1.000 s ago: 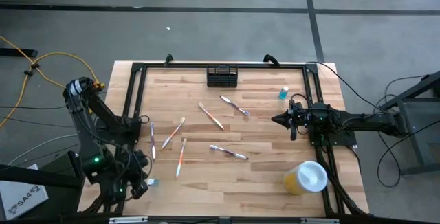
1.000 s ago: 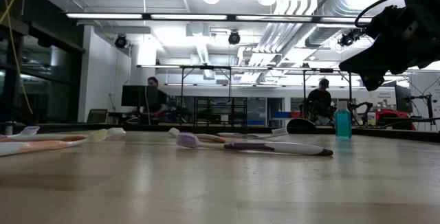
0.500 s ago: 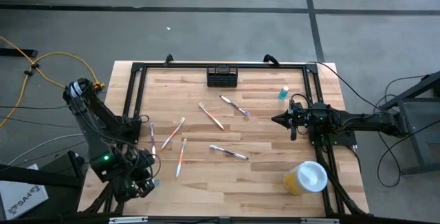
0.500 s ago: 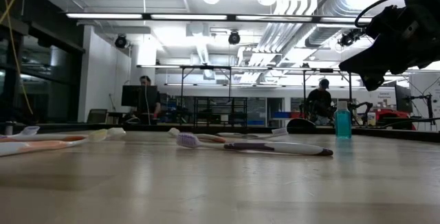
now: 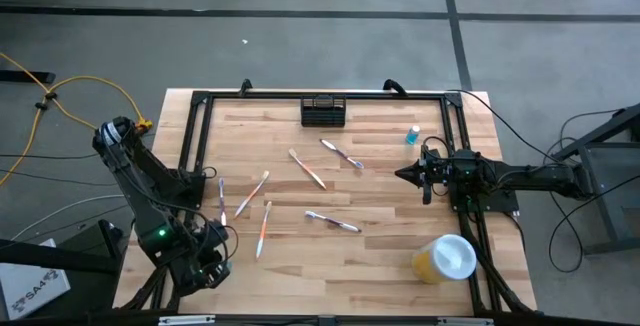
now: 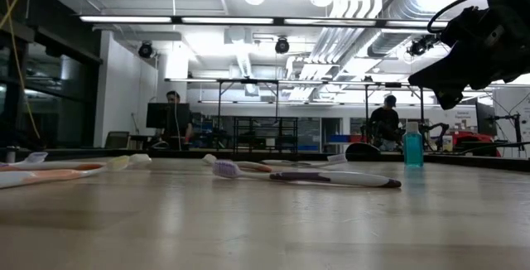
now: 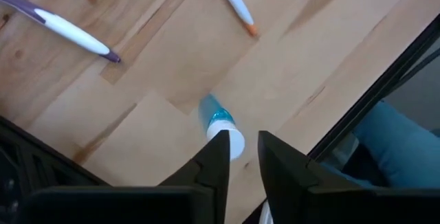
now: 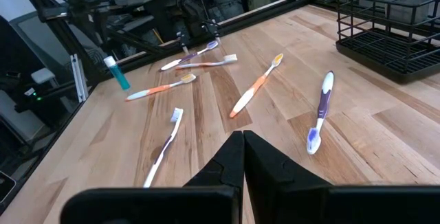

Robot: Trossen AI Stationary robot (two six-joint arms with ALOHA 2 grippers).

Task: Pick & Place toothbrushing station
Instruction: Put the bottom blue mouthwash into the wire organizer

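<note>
The toothbrushing station, a black slotted caddy (image 5: 323, 111), stands at the middle of the table's far edge and also shows in the right wrist view (image 8: 392, 38). No gripper is near it. My left gripper (image 7: 240, 141) is at the near left corner (image 5: 215, 265), pointing down, slightly open over a small blue tube with a white cap (image 7: 221, 122). My right gripper (image 5: 405, 174) is shut and empty, held above the table's right side (image 8: 242, 141). My left gripper comes from above, pointing down. One fingertip (image 7: 218, 145) shows right beside the tube's white cap (image 7: 234, 140). I cannot tell whether it touches the cap. The tube stands on the table.
Several toothbrushes lie scattered over the middle of the table (image 5: 263, 228) (image 5: 333, 222) (image 5: 307, 169). A small blue bottle (image 5: 412, 136) stands at the far right. A yellow cup with a white lid (image 5: 445, 258) stands at the near right. A black frame (image 5: 195, 156) borders the table.
My left gripper has come down a little over the small blue tube, which it now covers in the high view. My right arm has kept still.
</note>
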